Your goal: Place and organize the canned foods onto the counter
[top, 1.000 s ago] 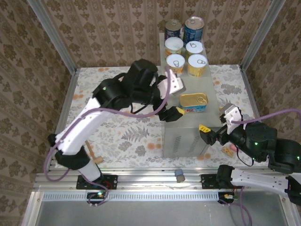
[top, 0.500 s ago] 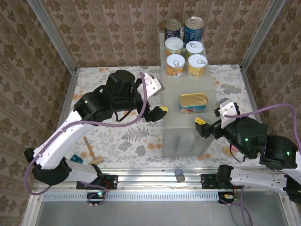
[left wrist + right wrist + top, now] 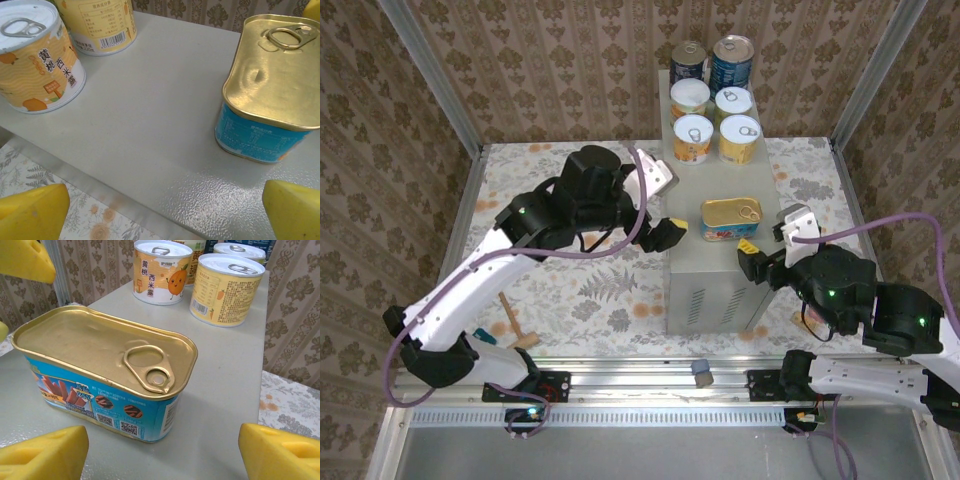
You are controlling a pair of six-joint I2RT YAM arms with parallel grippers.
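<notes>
On the metal rail at the near edge sits a small grey block point(image 3: 701, 372). Left of it, on the floral tabletop point(image 3: 590, 290), lies a small wooden mallet point(image 3: 516, 324), with a small teal block point(image 3: 486, 338) just beside it on the near left.

The grey metal box point(image 3: 715, 295) stands right of centre, with vent slits on its near face. Its flat top carries all seven tins.

The right end effector point(image 3: 769, 236) hovers over the box's near right corner. In the right wrist view its yellow pads point(image 3: 45, 452) stand apart with nothing between them. The gold-topped oblong tin point(image 3: 105, 365) lies just ahead of them, untouched.

The left end effector point(image 3: 664, 204) hangs at the left edge of the box, beside the same tin. In the left wrist view its pads are spread wide over bare box top and hold nothing.

The oblong tin lies flat near the middle of the top, with its pull ring toward the right and a blue label on its sides.

Beyond it, four short cylinders stand in two rows of two. The nearer row has a peach-labelled can point(image 3: 692, 137) on the left and a yellow-labelled can point(image 3: 740, 137) on the right. Close behind them stand a second left can point(image 3: 690, 98) and a second right can point(image 3: 733, 102), both with pale pull-tab lids.

Farthest back, at the far end of the top, the two taller tins stand side by side: the left dark-blue can point(image 3: 688, 60) and the right dark-blue can point(image 3: 731, 58).
</notes>
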